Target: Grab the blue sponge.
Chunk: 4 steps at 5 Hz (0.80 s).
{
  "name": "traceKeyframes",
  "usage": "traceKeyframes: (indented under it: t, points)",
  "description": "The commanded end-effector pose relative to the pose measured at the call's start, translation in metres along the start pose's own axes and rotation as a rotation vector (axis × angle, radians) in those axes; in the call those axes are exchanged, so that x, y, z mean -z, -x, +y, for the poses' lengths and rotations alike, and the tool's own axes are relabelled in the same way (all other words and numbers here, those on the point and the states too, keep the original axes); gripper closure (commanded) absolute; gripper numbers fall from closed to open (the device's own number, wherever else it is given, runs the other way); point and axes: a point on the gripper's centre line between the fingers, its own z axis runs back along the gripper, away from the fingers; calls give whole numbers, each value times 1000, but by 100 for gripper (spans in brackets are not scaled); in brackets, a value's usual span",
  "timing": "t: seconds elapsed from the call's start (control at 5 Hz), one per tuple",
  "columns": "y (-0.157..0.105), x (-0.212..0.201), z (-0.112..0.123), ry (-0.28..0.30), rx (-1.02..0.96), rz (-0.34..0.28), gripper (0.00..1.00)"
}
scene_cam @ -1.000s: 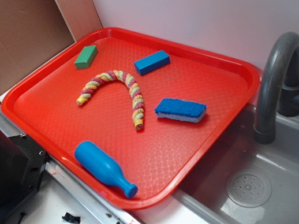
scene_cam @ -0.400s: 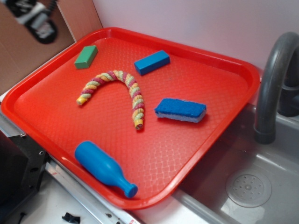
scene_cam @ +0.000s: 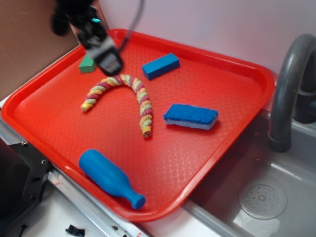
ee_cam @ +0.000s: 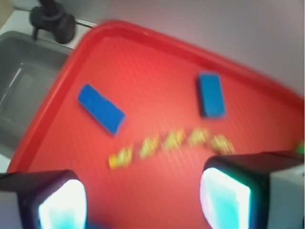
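The blue sponge (scene_cam: 190, 116) lies flat on the right part of the red tray (scene_cam: 247, 66), its pale layer underneath. In the wrist view the blue sponge (ee_cam: 101, 109) sits up and to the left, close to the tray's sink-side rim. My gripper (scene_cam: 108, 60) is motion-blurred above the tray's far-left area, well left of the sponge. In the wrist view the gripper (ee_cam: 143, 202) is open: its fingers (ee_cam: 228, 196) stand wide apart over bare tray with nothing between them.
A solid blue block (scene_cam: 160, 65) lies at the back, with a green block (scene_cam: 87, 64) partly behind my gripper. A twisted coloured rope (scene_cam: 123, 94) lies between gripper and sponge. A blue bottle toy (scene_cam: 111, 178) lies near the front. A grey faucet (scene_cam: 289, 89) and sink (scene_cam: 262, 198) are on the right.
The gripper came in from the top-left corner and moved down and right, over the tray's far-left part. It now covers part of the green block. The objects have not moved.
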Motion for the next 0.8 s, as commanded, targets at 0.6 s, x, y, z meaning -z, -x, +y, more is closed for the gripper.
traceKeyframes:
  t: [0.6]
  points:
    - [-30, 117, -28, 55, 347, 107, 0]
